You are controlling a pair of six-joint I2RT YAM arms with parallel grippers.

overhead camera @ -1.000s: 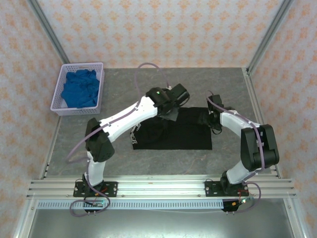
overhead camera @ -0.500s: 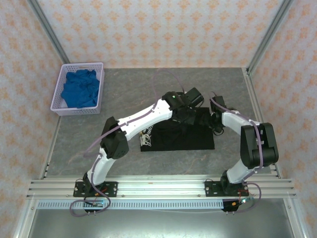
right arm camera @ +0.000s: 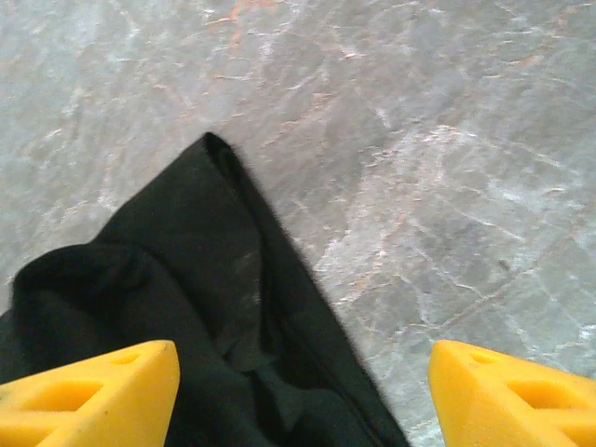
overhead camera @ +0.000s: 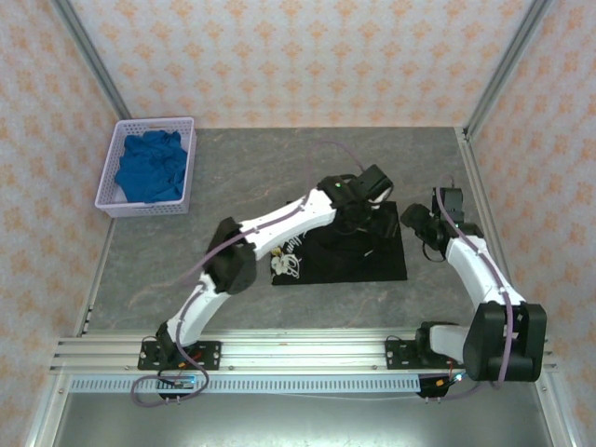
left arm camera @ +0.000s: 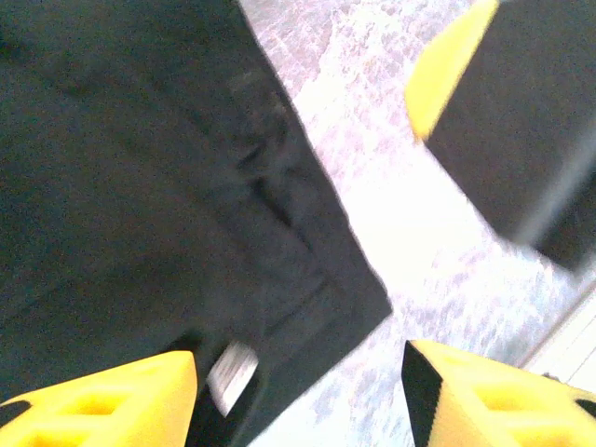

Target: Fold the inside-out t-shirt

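Though folded to a flat rectangle, leaves t-shirt [overhead camera: 345, 263] maybe one fold short, with left gripper [left arm camera: 298, 396] and right gripper [right arm camera: 303, 391] wide, empty.

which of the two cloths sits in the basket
The bright blue cloth, bunched in the lavender basket at far left; the black t-shirt lies flat on the table.

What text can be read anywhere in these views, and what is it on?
No text can be quoted.
White graphic on the black t-shirt, top view: looks like script lettering, too small to read.
White tag at the shirt's edge, left wrist view: blurred, nothing legible.
Right wrist view: no lettering.
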